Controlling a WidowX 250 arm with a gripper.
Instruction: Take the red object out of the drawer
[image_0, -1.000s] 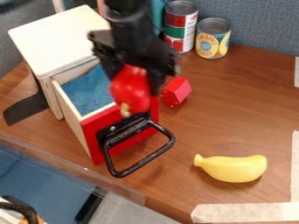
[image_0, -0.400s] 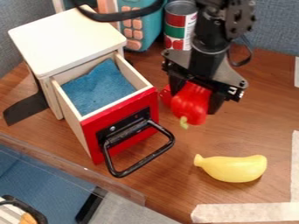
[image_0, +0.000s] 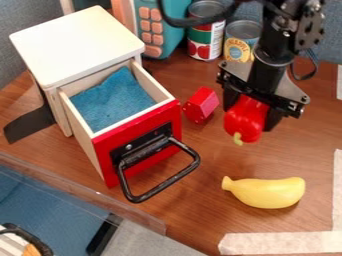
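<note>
Beside the drawer, a gripped red pepper.

Wooden table holds drawer box, red block, cans, banana

High slanted view, fairly close.
Looks down across tabletop from the open drawer's front side, facing blue-grey partition behind.
</note>
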